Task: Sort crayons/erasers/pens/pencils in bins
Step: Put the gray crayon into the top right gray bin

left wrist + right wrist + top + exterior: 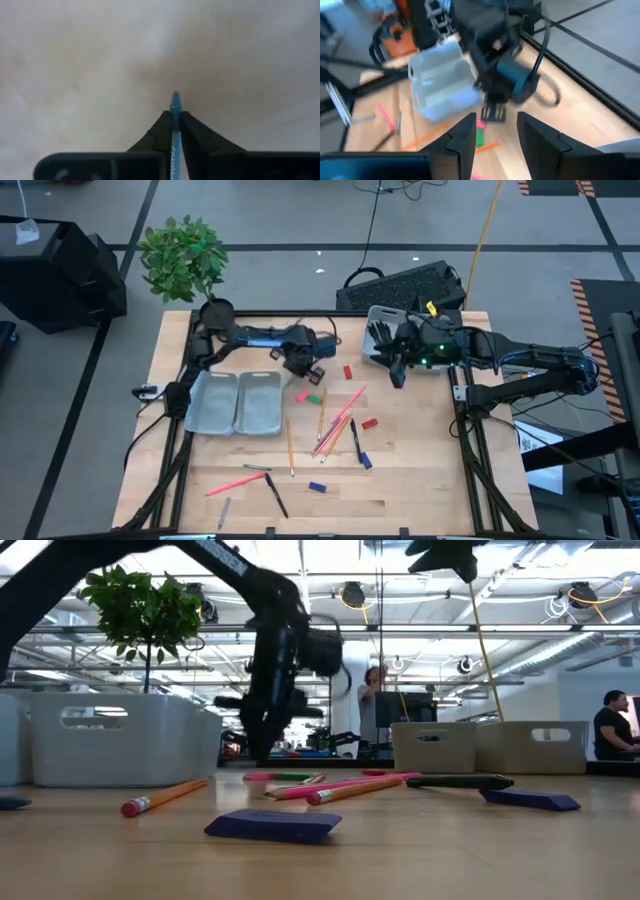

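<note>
We see the left gripper (175, 117) clamped on a blue crayon (175, 107), its tip poking out between the fingers, just beside the right bin of the left pair of bins (238, 402). The right gripper (494, 131) hangs open and empty near the far right of the counter (420, 470), over the second pair of bins (375, 348). Pencils (335, 430), black pens (356, 442) and small erasers (369, 423) lie scattered across the middle of the counter.
</note>
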Controlling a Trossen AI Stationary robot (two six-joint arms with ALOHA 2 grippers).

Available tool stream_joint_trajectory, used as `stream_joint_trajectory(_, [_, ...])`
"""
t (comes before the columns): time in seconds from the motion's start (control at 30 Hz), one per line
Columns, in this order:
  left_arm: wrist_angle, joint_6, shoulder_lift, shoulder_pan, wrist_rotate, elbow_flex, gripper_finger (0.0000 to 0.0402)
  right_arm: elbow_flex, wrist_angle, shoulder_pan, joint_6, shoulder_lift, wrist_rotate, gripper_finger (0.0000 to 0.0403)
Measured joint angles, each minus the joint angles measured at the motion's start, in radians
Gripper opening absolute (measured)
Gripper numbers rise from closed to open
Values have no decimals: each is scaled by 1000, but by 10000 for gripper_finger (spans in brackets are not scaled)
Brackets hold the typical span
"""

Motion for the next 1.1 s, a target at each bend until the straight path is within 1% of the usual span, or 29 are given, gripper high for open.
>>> stream_joint_trajectory(0.1, [91,0,-82,11,-17,7,15,-32,-33,2,-96,-2,-2,134])
stream_joint_trajectory(0.2, [211,7,-167,14,-20,7,12,-126,19,1,-121,0,-2,134])
stream_joint_trajectory(0.3, [364,51,-264,15,-27,7,21,-245,153,4,-92,1,-3,135])
stream_joint_trajectory(0.4, [509,115,-354,3,-33,9,27,-331,295,7,-32,1,-6,142])
stream_joint_trajectory(0.53, [691,210,-445,-21,-28,9,29,-357,474,7,-6,1,-3,170])
stream_joint_trajectory(0.6, [777,284,-480,-34,-8,9,29,-357,603,6,-12,1,-3,185])
stream_joint_trajectory(0.67, [862,361,-496,-50,35,10,29,-357,746,5,-25,0,-14,195])
stream_joint_trajectory(0.73, [935,426,-505,-68,115,10,30,-357,861,4,-33,-1,-33,200])
stream_joint_trajectory(0.8, [1009,471,-505,-87,200,10,30,-357,933,4,-33,-1,-53,200])
stream_joint_trajectory(0.87, [1052,497,-505,-107,258,10,30,-357,978,9,-33,-1,-69,195])
stream_joint_trajectory(0.93, [1068,523,-502,-130,271,10,30,-357,1009,18,-33,-2,-85,190])
stream_joint_trajectory(1.1, [1069,545,-490,-168,272,9,30,-357,1010,33,-63,-2,-87,178])
